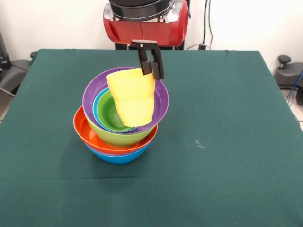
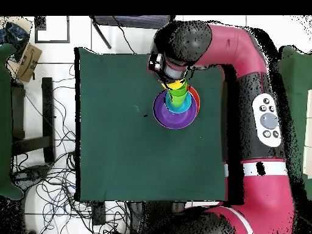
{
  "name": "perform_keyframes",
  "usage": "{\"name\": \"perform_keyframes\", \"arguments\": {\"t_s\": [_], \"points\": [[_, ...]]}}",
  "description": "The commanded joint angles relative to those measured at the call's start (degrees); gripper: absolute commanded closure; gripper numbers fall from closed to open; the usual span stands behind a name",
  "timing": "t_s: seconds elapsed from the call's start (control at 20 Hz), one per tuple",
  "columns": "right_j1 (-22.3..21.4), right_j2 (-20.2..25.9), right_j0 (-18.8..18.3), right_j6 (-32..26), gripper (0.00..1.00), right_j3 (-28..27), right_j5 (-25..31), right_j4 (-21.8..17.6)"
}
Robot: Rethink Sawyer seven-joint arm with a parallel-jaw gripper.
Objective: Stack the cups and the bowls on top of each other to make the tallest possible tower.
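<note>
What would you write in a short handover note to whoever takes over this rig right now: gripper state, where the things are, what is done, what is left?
Gripper: shut on the rim of the yellow cup, which hangs tilted over the tower.
Tower, bottom up: blue bowl, orange bowl, lime green bowl, purple bowl; the cyan bowl and green cup nest inside.
Done: bowls and green cup stacked.
Left: set the yellow cup on top and release.

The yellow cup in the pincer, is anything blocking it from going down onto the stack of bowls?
Nothing visible does. The pincer grips the yellow cup by its rim, tilted, already over the purple bowl atop the tower. Below it sit only the cyan bowl and the green cup, where it would nest.
</note>
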Motion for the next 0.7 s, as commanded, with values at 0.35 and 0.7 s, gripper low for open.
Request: {"name": "perform_keyframes", "arguments": {"t_s": [0.35, 0.7], "points": [[0.3, -1.32, -0.41, -12.71, 1.0, -2.02, 0.93, -4.4], [0.56, -1.44, -0.63, -12.86, 1.0, -1.47, 0.89, -4.48]]}}
